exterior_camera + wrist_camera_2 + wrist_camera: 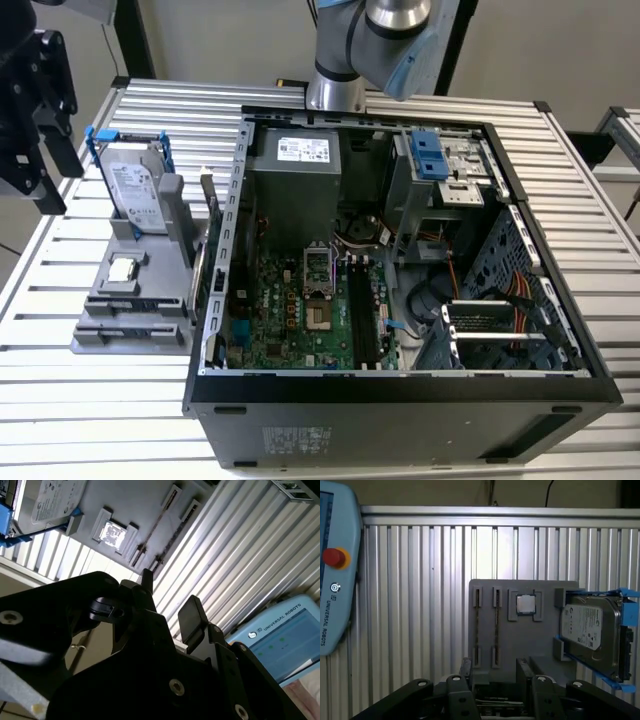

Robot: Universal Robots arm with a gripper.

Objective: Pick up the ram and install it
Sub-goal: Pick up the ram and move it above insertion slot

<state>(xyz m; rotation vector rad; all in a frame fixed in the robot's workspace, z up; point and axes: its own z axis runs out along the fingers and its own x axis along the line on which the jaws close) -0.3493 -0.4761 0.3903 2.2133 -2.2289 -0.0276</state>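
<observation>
Ram, a thin dark circuit-board stick (477, 625), stands edge-up in the grey plastic tray (520, 640) (light, stiff, fragile; I'd pinch its flat faces mid-length). The black two-finger gripper (494, 672) hangs spread wide, empty.

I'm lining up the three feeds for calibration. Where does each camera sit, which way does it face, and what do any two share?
Exterior view: off the arm, high over the slatted table, looking down into the open computer case; the arm's joints show.
First wrist view: on the arm behind the tool, facing the grey holder with hard drive and processor chip.
Second wrist view: on the arm, looking past the tool's open fingers at that holder.
Shared: all three show holder, drive and chip.
</observation>
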